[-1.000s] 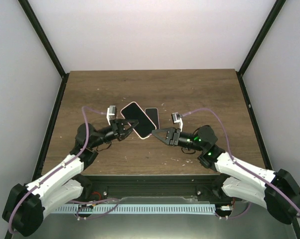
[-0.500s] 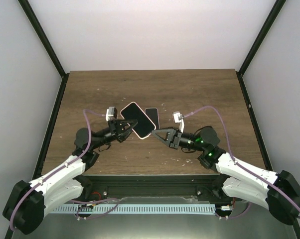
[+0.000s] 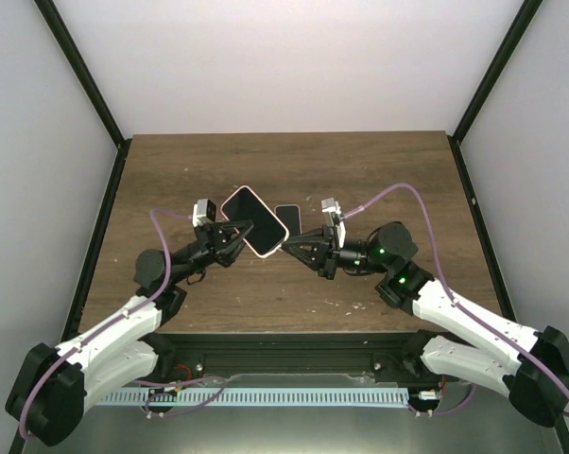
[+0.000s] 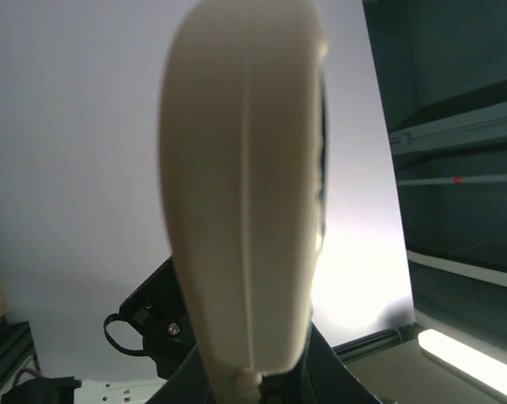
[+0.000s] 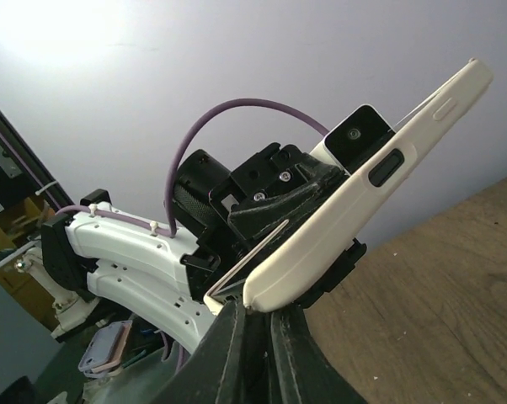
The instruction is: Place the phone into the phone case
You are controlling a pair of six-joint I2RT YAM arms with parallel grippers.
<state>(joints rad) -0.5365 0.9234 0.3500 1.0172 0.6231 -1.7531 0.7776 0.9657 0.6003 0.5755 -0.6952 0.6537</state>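
Observation:
The phone case [image 3: 250, 219], cream-edged with a dark inside, is held tilted above the table. My left gripper [image 3: 241, 231] is shut on its left side. In the left wrist view the phone case [image 4: 237, 210] stands edge-on and fills the middle, pinched at its base by the left gripper [image 4: 255, 377]. My right gripper [image 3: 287, 249] meets the case's near right corner. In the right wrist view the right gripper [image 5: 258, 308] is shut on that corner of the phone case [image 5: 346, 219]. The black phone [image 3: 288, 217] lies flat on the table just right of the case.
The brown wooden table [image 3: 379, 180] is ringed by white walls and black corner posts [image 3: 86, 90]. The left arm's white link [image 5: 127, 252] and purple cable [image 5: 211, 126] show behind the case in the right wrist view.
The left gripper has carried the case a little up and to the left. The right gripper has risen at the case's near corner and closed the last bit.

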